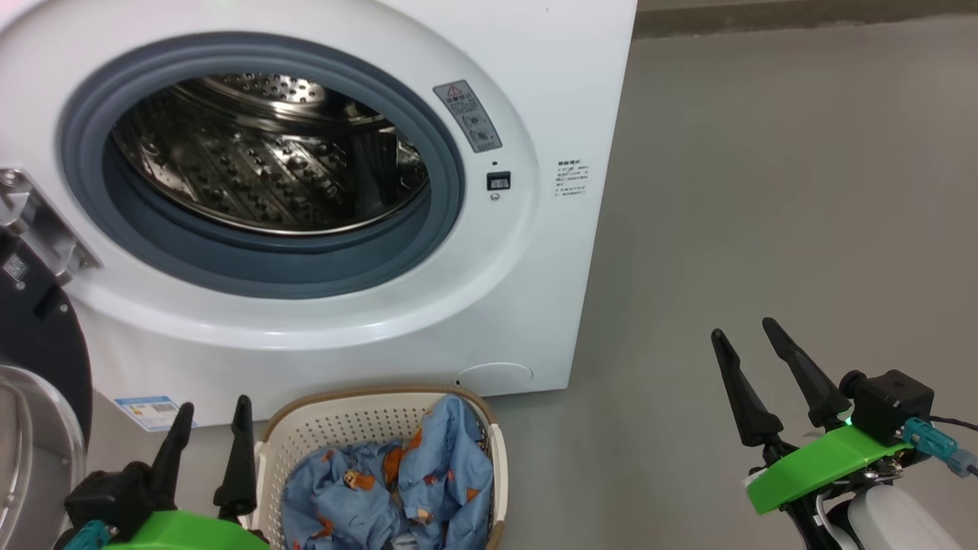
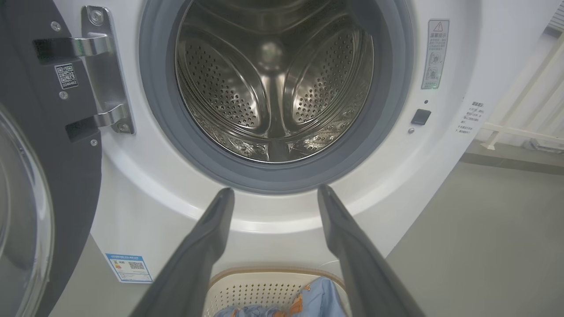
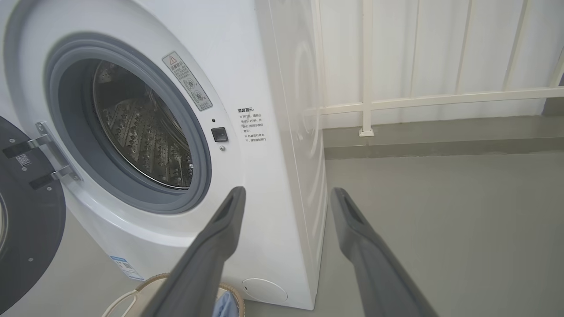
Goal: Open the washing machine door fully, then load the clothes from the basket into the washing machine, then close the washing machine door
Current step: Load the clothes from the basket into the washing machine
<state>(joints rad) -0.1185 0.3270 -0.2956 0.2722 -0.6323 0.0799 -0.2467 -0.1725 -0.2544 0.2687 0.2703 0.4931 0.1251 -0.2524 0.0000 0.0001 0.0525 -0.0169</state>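
The washing machine door [image 1: 38, 344] stands swung wide on its hinge, at 9 o'clock from the round opening of the washing machine [image 1: 535, 84], so the opening step looks done. The loading step is in hand but not begun: the steel drum [image 1: 267, 168] is bare, and the clothes [image 1: 397, 481] lie heaped in the basket [image 1: 344, 418], which sits on the floor [image 1: 764, 191] at 6 o'clock from the opening, close against the machine's front.

Both grippers are wide and hold nothing. The left gripper [image 1: 214, 405] hovers just beside the basket at its 9 o'clock, fingers pointing towards the machine. The right gripper [image 1: 743, 328] is well apart, at the basket's 3 o'clock.

The next move likely falls to the left gripper. It would need to shift towards 3 o'clock over the basket, tip down, pinch a raised fold of fabric, then lift it clear of the rim and carry it towards 12 o'clock into the drum.
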